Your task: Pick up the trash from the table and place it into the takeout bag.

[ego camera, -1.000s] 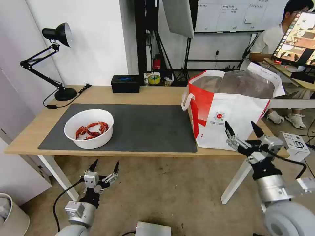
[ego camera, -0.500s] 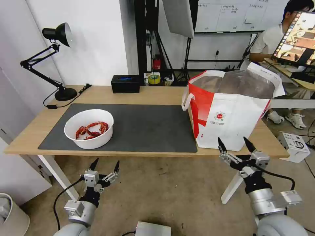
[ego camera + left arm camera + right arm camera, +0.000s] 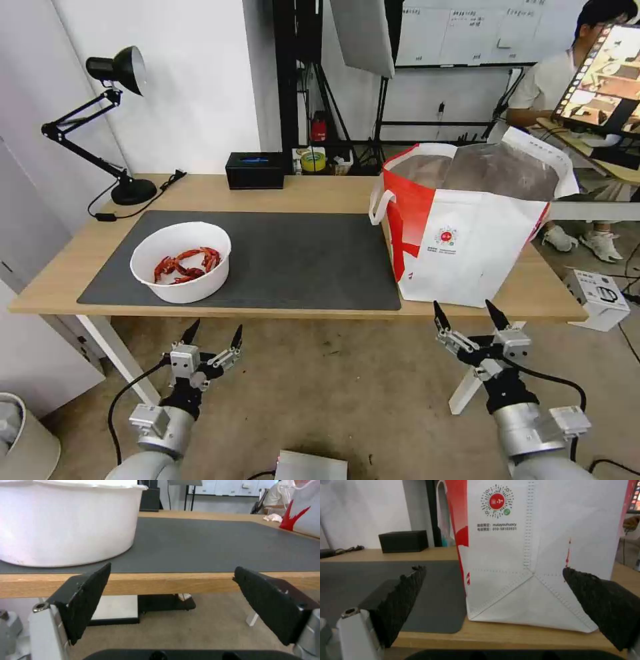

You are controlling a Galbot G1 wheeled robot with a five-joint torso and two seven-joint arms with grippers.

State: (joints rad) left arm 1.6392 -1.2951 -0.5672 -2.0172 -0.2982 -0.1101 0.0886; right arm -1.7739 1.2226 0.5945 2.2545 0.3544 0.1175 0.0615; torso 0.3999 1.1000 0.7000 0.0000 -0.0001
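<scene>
White bowl of crayfish shells (image 3: 181, 261) resting on the dark mat (image 3: 293, 257), well apart from the takeout bag (image 3: 467, 223) on the table (image 3: 320, 190). Left gripper (image 3: 213, 332) spread wide, empty, just before the table edge near the bowl; right gripper (image 3: 469, 315) likewise, before the bag.

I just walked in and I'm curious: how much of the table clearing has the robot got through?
Hard to say what's done: the takeout bag stands open on the table, its contents hidden. Nothing is in hand: the left gripper and right gripper hang open and empty just before the table's front edge. Left: the white bowl of crayfish shells on the mat, and seemingly a crumpled tissue beside the bag.
</scene>
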